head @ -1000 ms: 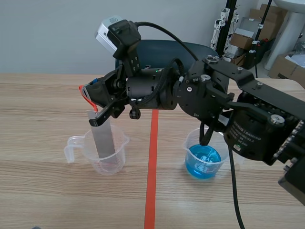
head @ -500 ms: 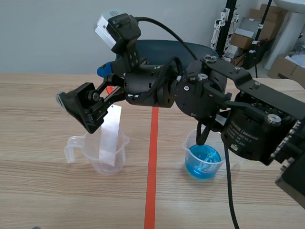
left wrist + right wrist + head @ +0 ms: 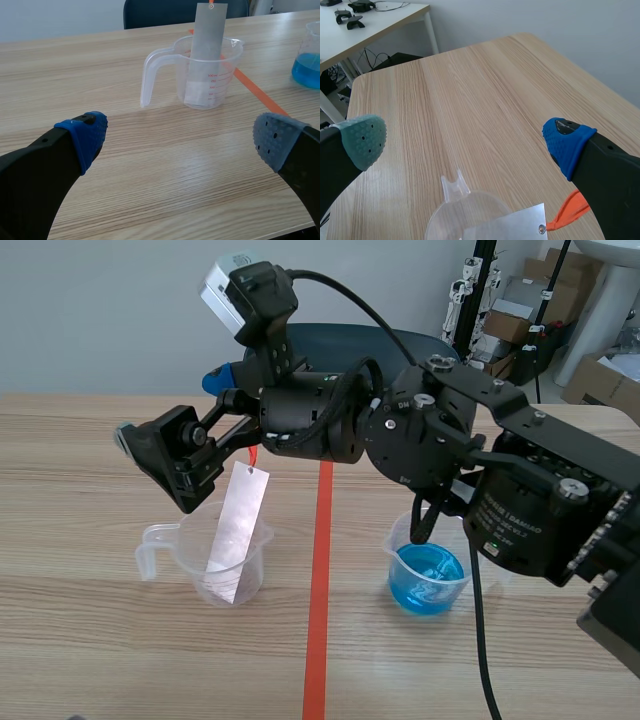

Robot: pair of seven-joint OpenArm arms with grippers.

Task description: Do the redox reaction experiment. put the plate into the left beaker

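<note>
A thin grey metal plate [image 3: 237, 530] stands tilted in the clear left beaker [image 3: 200, 575], its top end leaning out over the rim, with an orange tag [image 3: 567, 212] at its hole. My right gripper [image 3: 170, 410] reaches across from the right and hangs open just above the plate, touching nothing. In the right wrist view the plate [image 3: 515, 225] and the beaker's rim [image 3: 455, 215] lie under my open right gripper [image 3: 465, 135]. My left gripper [image 3: 182, 137] is open low over the table, with the beaker [image 3: 227, 75] and plate [image 3: 206, 50] ahead of it.
A second beaker [image 3: 427, 575] with blue liquid stands right of the orange-red tape line [image 3: 318, 580], under the right arm; it shows as the blue beaker [image 3: 309, 65] in the left wrist view. A dark chair [image 3: 400, 345] stands behind the table.
My right gripper opened and let go of the plate, then rose a little. The plate dropped into the left beaker and tipped to lean rightward on its rim.
</note>
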